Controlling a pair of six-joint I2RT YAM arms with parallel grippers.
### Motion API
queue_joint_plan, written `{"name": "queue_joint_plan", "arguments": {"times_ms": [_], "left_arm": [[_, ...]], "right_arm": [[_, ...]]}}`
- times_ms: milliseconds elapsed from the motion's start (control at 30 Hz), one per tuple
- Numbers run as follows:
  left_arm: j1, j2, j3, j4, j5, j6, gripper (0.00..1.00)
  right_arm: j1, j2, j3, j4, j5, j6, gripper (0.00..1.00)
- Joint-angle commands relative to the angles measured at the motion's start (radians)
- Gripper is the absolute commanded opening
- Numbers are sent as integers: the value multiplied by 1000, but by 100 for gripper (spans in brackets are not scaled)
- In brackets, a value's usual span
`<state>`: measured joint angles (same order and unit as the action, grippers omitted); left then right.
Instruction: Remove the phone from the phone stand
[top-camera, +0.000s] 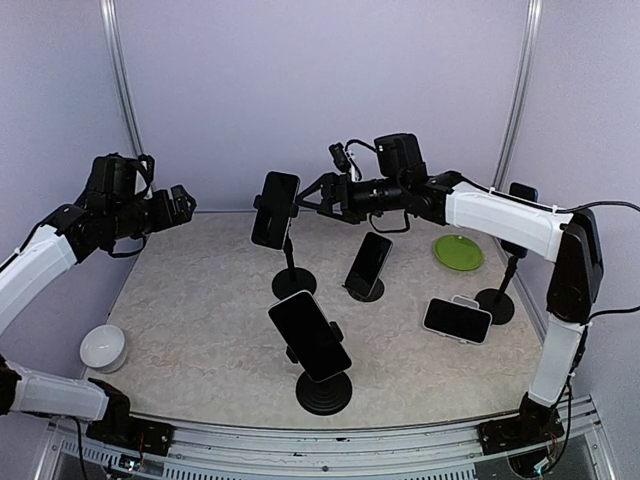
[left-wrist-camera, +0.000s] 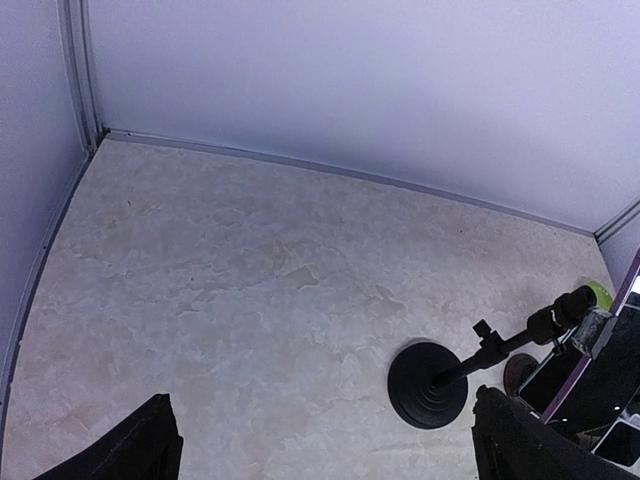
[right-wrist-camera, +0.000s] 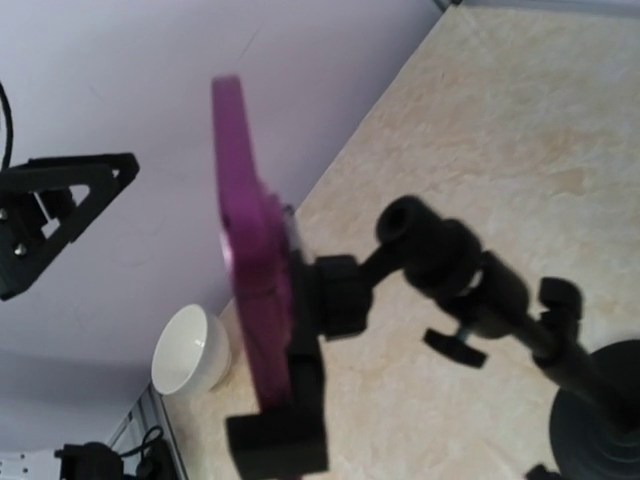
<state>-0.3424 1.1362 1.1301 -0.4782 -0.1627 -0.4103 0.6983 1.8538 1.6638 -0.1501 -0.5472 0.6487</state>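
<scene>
- Phone (top-camera: 275, 209): clamped in the back-left phone stand (top-camera: 293, 282), held high above the table (top-camera: 190, 300) on a rod with a round base.
- Edges/room: the back wall is close behind it. The nearest neighbours are the middle phone (top-camera: 368, 264) to its right and the front phone (top-camera: 309, 335) nearer the arms, each on its own stand and apart from this one. The landscape phone (top-camera: 457, 319), green plate (top-camera: 458, 252) and white bowl (top-camera: 103, 347) are all well apart.
- Orientation: the long axis is roughly upright with a slight tilt, and the dark screen faces the near edge in the top view. The right wrist view sees it edge-on – a purple case with the black clamp gripping its sides.
- Right gripper (top-camera: 308, 197): level with the phone and just beside its right edge, with no contact that I can see. The jaws are spread wide with nothing held. In the wrist view the left gripper shows across the table, left of the phone's edge – the phone lies ahead of the gap.
- Left gripper (top-camera: 185, 203): raised by the left wall, well apart from the phone, with the jaws fully spread and holding nothing.
</scene>
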Motion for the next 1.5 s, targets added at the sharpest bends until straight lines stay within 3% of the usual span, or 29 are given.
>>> {"name": "queue_joint_plan", "arguments": {"times_ms": [0,500,667,900,1067,1267,1467], "left_arm": [[-19,16,-5,34,9,21,99],[-26,68,16,55,-22,57,99],[-26,90,32,53,-30,79,99],[-26,114,58,54,-17,102,99],[-32,109,57,88,79,123,99],[-99,145,75,99,210,146,99],[-218,224,111,109,198,129,99]], "right_arm": [[29,40,52,-12,-20,8,88],[48,138,134,-3,-43,60,66],[52,160,163,-2,-59,68,47],[56,169,181,-23,-78,56,32],[56,153,183,-36,-77,46,19],[56,121,199,-58,-74,33,7],[56,87,188,-65,-77,34,1]]}}
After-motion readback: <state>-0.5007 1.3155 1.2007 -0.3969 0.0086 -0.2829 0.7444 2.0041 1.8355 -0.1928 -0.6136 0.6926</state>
